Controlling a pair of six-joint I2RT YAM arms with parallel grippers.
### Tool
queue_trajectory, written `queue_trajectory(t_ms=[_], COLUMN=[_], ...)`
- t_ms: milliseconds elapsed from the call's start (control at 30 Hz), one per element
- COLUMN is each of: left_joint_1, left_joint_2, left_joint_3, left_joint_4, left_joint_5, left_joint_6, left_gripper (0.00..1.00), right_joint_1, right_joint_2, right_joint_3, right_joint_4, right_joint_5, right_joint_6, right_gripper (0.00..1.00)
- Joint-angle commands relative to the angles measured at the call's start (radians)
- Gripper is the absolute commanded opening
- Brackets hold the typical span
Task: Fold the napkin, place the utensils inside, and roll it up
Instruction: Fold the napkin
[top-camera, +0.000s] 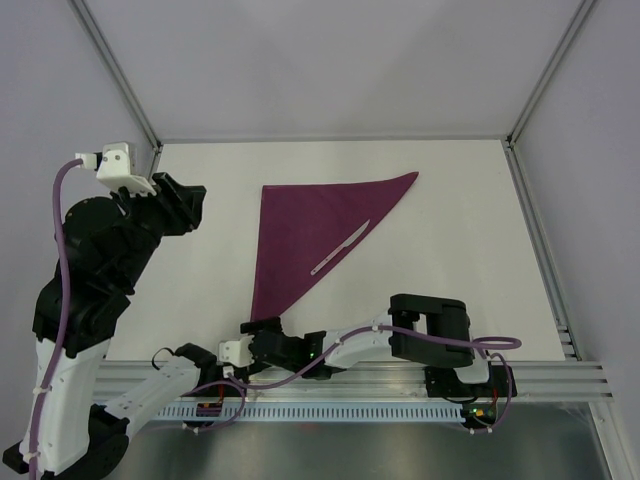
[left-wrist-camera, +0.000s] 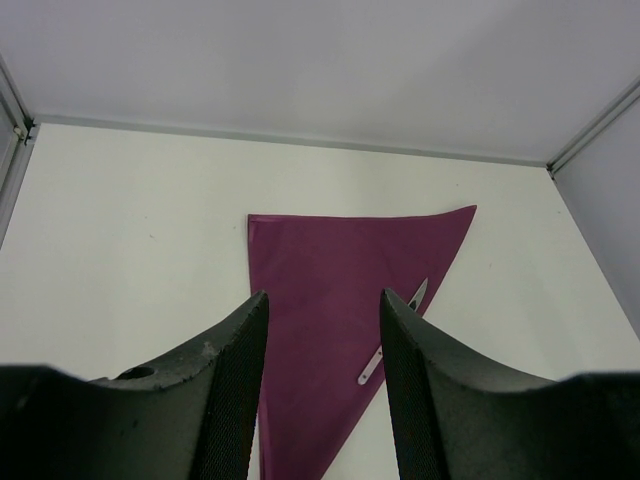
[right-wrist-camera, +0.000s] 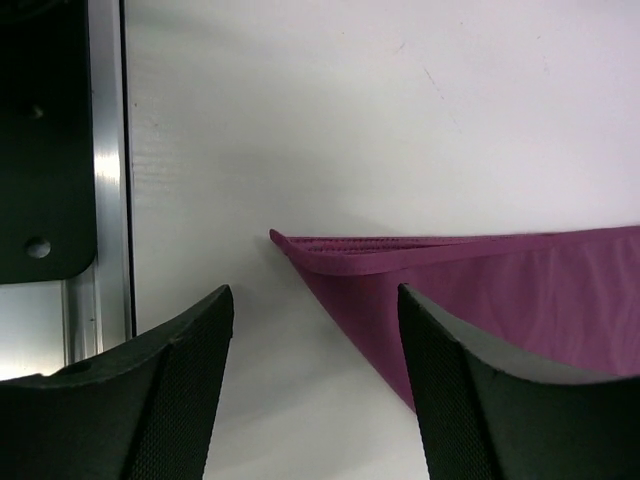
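The white table (top-camera: 470, 250) is walled on three sides by pale panels (top-camera: 330, 60), with a metal rail (top-camera: 400, 375) along its near edge. The napkin (top-camera: 300, 235) lies flat at mid-table, folded into a triangle: one straight edge at the far side, a long point toward the far right, a narrow corner toward the rail. The left arm (top-camera: 90, 270) is reared up at the left, well clear of the cloth. Its left gripper (left-wrist-camera: 323, 297) is partly open with nothing between the fingers, looking down on the napkin. The right arm (top-camera: 400, 335) stretches low along the rail, and the right gripper (right-wrist-camera: 315, 290) is spread wide and unloaded, its fingers flanking the near corner; contact cannot be told. A slim knife (top-camera: 340, 248) lies aslant on the napkin, beside its right edge.
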Motion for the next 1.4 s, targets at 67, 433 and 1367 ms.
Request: queue_trajectory(t_ms=[67, 433, 1367], left_joint_1=[0.001, 0.001, 0.001], left_joint_2=[-0.007, -0.003, 0.045], left_joint_3=[0.017, 0.003, -0.023], left_joint_4=[-0.019, -0.019, 0.019], left_joint_5=[-0.008, 0.000, 0.038], left_joint_6=[-0.016, -0.014, -0.017], left_gripper=[0.53, 0.52, 0.52], right_joint_1=[0.006, 0.006, -0.137], right_joint_2=[0.057, 0.084, -0.067], right_joint_3=[0.054, 0.066, 0.133], right_joint_4=[0.051, 0.071, -0.106], right_joint_5=[0.033, 0.045, 0.050], right_joint_6=[-0.022, -0.059, 0.064], right_gripper=[0.70, 0.50, 0.15])
